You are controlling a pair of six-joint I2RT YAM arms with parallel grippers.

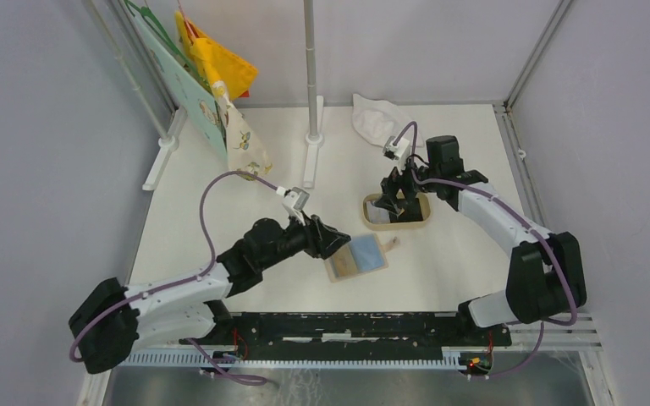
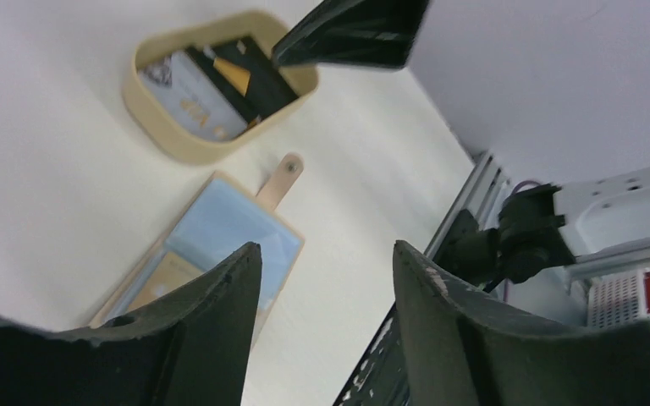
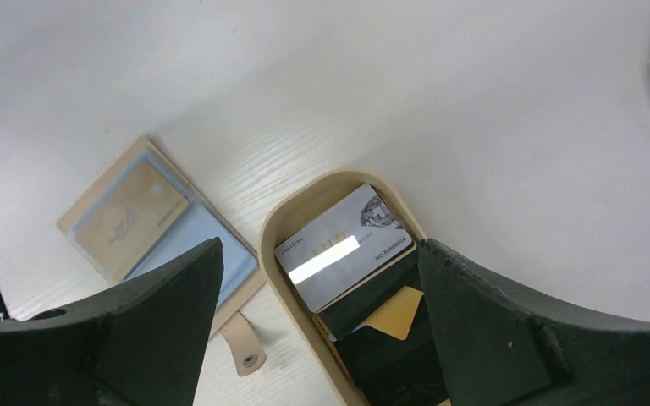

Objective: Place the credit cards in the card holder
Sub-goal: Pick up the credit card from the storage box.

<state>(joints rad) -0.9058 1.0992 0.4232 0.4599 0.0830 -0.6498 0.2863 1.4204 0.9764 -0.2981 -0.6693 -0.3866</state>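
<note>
Closest to me, my left claw (image 2: 326, 254) hangs well above the table, by the far left corner of the card holder (image 2: 220, 228), jaws apart, gripping nothing. The holder's lying unfolded on the surface (image 1: 220, 211), blue lining up, with one tan card (image 3: 131, 220) sitting in a pocket. Further out, my right claw (image 3: 317, 254) is spread wide above the tan tray (image 3: 279, 220), empty too. The other credit cards (image 3: 343, 254) are stacked in there, a grey-white one over black and orange. So I reckon I'm at the fetch-another-card step. The next move means dropping in and pinching a thin edge, which looks fiddly beside that tray wall.
</note>
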